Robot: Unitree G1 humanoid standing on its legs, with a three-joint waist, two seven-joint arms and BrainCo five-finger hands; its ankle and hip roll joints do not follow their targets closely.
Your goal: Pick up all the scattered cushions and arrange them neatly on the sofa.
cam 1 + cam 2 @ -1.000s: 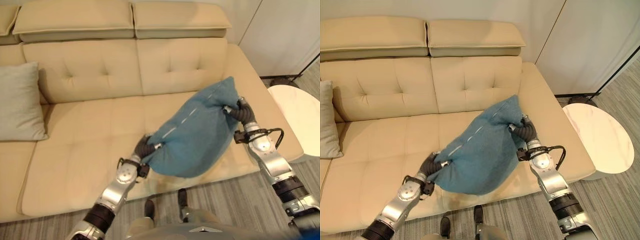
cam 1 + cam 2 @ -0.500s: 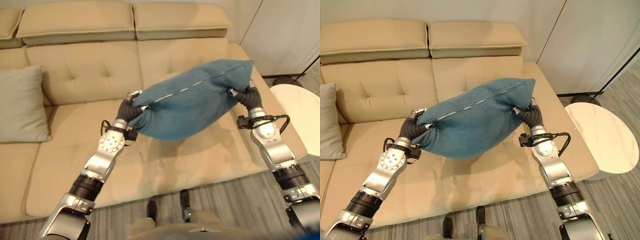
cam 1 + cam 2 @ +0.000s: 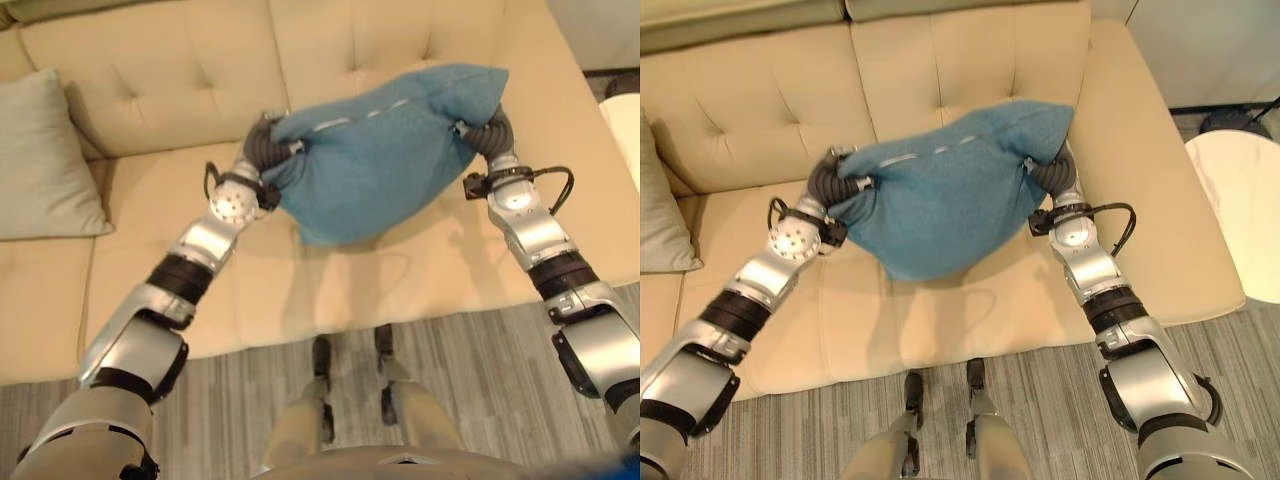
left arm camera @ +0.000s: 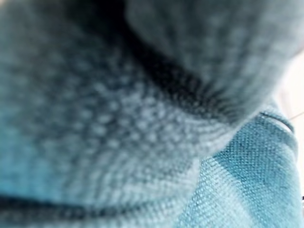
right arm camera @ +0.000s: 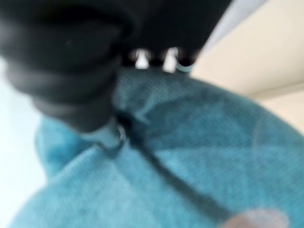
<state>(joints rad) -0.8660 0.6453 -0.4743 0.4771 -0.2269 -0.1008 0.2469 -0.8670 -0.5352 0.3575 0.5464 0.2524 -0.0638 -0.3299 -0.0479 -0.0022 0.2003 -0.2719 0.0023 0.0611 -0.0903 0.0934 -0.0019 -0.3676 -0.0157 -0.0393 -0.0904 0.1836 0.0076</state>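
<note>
A blue cushion [image 3: 385, 150] with a pale zip line along its top edge hangs level over the beige sofa's seat [image 3: 180, 270], near the backrest. My left hand [image 3: 264, 150] grips its left end and my right hand [image 3: 482, 133] grips its right end, fingers dug into the fabric. The cushion's belly sags between them, above the seat. In the left wrist view the blue fabric [image 4: 142, 123] lies right against the camera. In the right wrist view my right hand [image 5: 71, 71] pinches a fold of the blue cushion [image 5: 190, 156].
A grey cushion [image 3: 40, 155] leans against the sofa's backrest [image 3: 750, 100] at the far left. A white round side table [image 3: 1240, 210] stands on the right beside the sofa's arm. Striped grey floor [image 3: 250, 400] runs along the sofa's front edge.
My left hand has lifted the cushion's left end from low by the seat's front edge, bringing the cushion level and further over the seat. The camera has tilted downward.
</note>
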